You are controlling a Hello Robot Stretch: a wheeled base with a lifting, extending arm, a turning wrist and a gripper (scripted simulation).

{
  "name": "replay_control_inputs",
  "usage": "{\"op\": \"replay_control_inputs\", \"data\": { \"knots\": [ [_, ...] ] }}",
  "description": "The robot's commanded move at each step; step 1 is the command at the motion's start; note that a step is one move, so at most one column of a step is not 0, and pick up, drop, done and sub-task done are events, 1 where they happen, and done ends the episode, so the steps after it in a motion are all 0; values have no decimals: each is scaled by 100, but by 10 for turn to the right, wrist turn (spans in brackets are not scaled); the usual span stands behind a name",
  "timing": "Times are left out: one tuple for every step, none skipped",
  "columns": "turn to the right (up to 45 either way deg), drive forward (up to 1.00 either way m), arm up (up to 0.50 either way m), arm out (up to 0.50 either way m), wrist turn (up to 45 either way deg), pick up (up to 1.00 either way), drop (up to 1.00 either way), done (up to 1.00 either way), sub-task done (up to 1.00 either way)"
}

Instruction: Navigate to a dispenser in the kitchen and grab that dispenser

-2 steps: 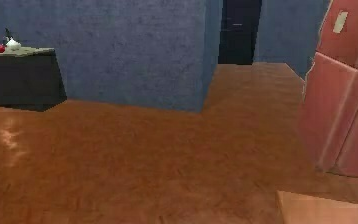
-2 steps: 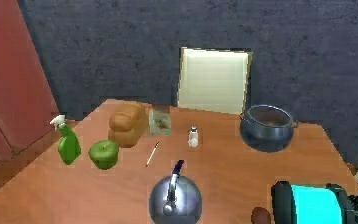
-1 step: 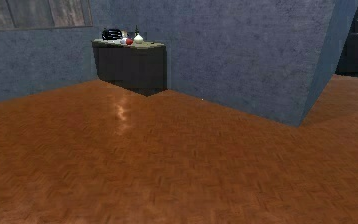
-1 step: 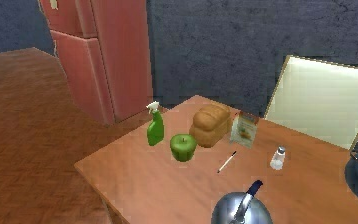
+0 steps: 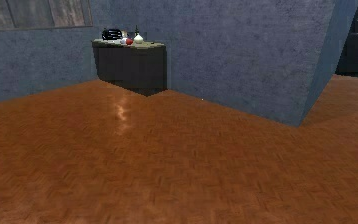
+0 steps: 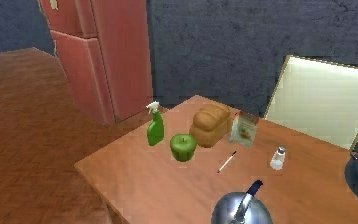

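Green spray bottle (image 6: pixel 155 127) upright on table (image 6: pixel 122 165), nr apple (image 6: pixel 182 148) & bread (image 6: pixel 211 124); kettle (image 6: pixel 240 207) low in arm side view. Fwd view: dark cabinet (image 5: pixel 133 64) against blue wall (image 5: pixel 237 50). Gripper state: can't tell.

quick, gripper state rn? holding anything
gripper: cannot be told. The spray bottle stands on the table.

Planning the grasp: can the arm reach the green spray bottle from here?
Probably, with care: the bottle stands upright near the table's edge, but the apple sits close beside it and a kettle stands nearer the robot.
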Motion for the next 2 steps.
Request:
{"op": "replay_control_inputs", "data": {
  "knots": [
    [0, 0, 34, 0, 0, 0, 0, 0, 0],
    [0, 0, 0, 50, 0, 0, 0, 0, 0]
  ]
}}
